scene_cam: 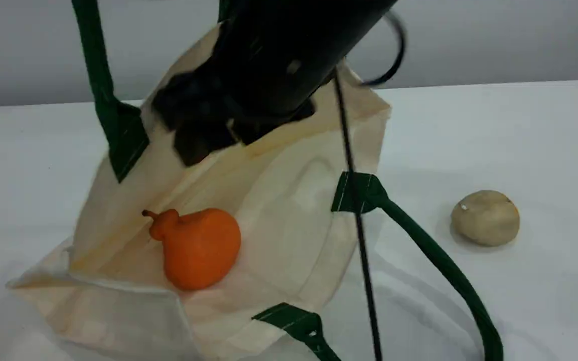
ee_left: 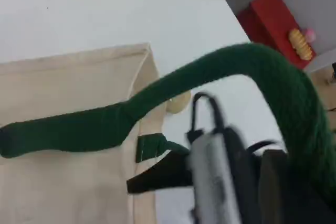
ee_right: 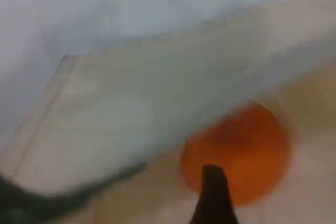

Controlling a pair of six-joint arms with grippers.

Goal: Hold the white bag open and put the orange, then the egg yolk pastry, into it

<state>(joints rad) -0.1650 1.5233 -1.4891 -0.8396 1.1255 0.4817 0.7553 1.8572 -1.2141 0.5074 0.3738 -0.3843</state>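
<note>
The white bag [scene_cam: 289,200] lies on the table with its mouth held open toward the camera. One green handle [scene_cam: 99,85] rises taut out of the top edge. In the left wrist view the same handle [ee_left: 220,74] runs down into my left gripper [ee_left: 316,208], which is shut on it. The orange [scene_cam: 197,246] rests inside the bag on its lower wall, stem to the left. My right gripper [scene_cam: 219,143] hangs blurred just above the bag's mouth, fingers apart and empty; one fingertip [ee_right: 212,195] shows over the orange [ee_right: 236,153]. The egg yolk pastry [scene_cam: 485,217] sits on the table right of the bag.
The bag's second green handle [scene_cam: 434,258] loops over the table between the bag and the pastry. A thin black cable [scene_cam: 356,210] hangs down in front of the bag. A red box [ee_left: 273,22] stands off the table's far side.
</note>
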